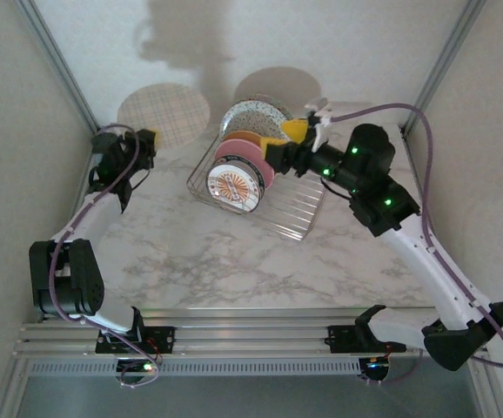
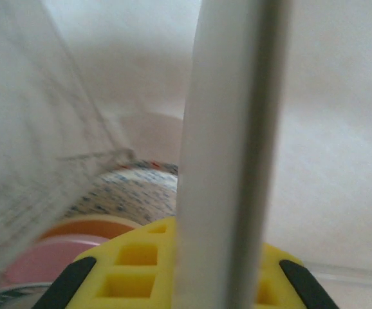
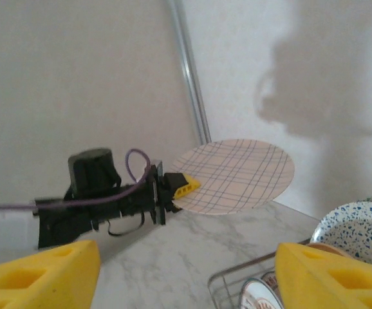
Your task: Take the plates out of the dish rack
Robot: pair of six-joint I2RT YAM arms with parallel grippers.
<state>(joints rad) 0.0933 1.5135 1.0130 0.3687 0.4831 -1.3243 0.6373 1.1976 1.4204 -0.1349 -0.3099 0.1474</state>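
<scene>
Overhead, the dish rack (image 1: 273, 205) sits on the marble bench (image 1: 217, 261) a little right of centre. Plates stand on edge in it, among them the white speckled plate (image 1: 253, 117) towards the far end, then the orange plate (image 1: 250, 138), the pink plate (image 1: 244, 157) and, nearest, the small sunburst plate (image 1: 234, 185). At ten o'clock from the rack and well apart from it, the left jaws are clenched on the rim of the checked plate (image 1: 164, 113), which is held up near the back wall. The right jaws stand released at the rack's one-o'clock corner, just beside the speckled plate and grasping nothing. From the left wrist, yellow fingers (image 2: 134, 264) flank the checked plate (image 2: 228, 129), seen edge-on as a blurred pale band running from six to twelve o'clock. Toward eight o'clock, out of focus, lie the speckled plate (image 2: 134, 190), the orange plate (image 2: 89, 226) and the pink plate (image 2: 44, 257). From the right wrist, the yellow fingers (image 3: 38, 277) sit at seven and five o'clock, wide apart with bench between them. Beyond them, at centre, the left arm (image 3: 89, 193) grips the checked plate (image 3: 237, 174) by its nine-o'clock rim. At four o'clock are the speckled plate (image 3: 360, 232), a corner of the dish rack (image 3: 237, 278) and the top of the sunburst plate (image 3: 263, 297).
</scene>
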